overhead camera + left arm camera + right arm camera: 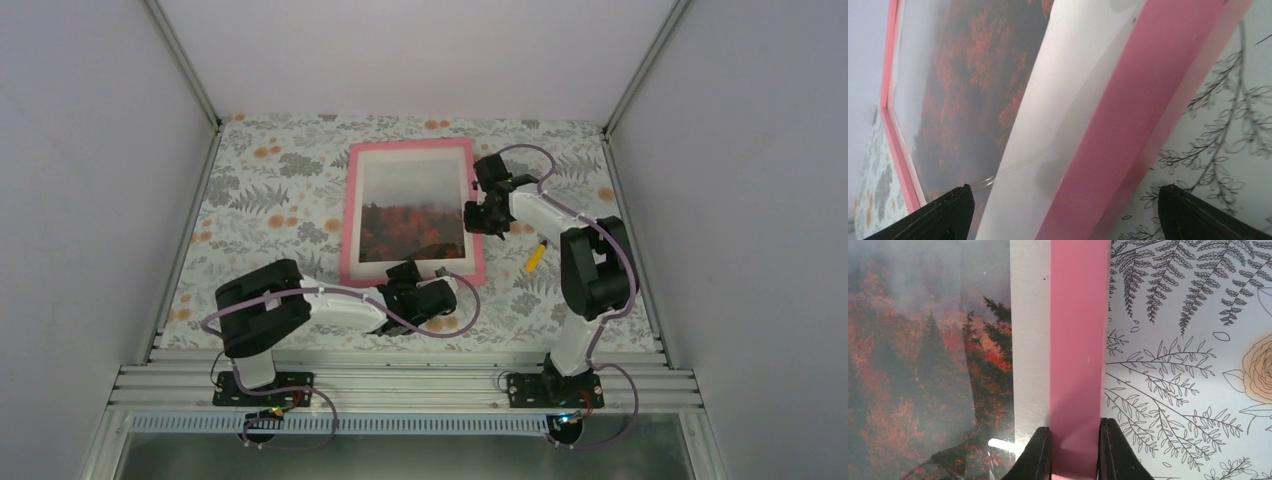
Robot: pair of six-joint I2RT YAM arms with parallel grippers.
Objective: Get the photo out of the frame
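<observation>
The pink frame (346,220) lies flat in the middle of the floral table, with the photo (410,215) of red-orange trees under a misty sky inside it. My right gripper (478,215) sits at the frame's right rail. In the right wrist view this gripper (1074,440) is shut on the pink rail (1078,340), one finger on each side, and the photo (923,365) lies to the left. My left gripper (408,275) hovers at the frame's near edge. The left wrist view has this gripper (1066,200) wide open, straddling the rail (1128,125) and the photo's (973,90) white margin.
A small yellow object (536,257) lies on the floral tablecloth (260,190) right of the frame, beside the right arm. White walls close in the table on three sides. An aluminium rail (400,380) runs along the near edge.
</observation>
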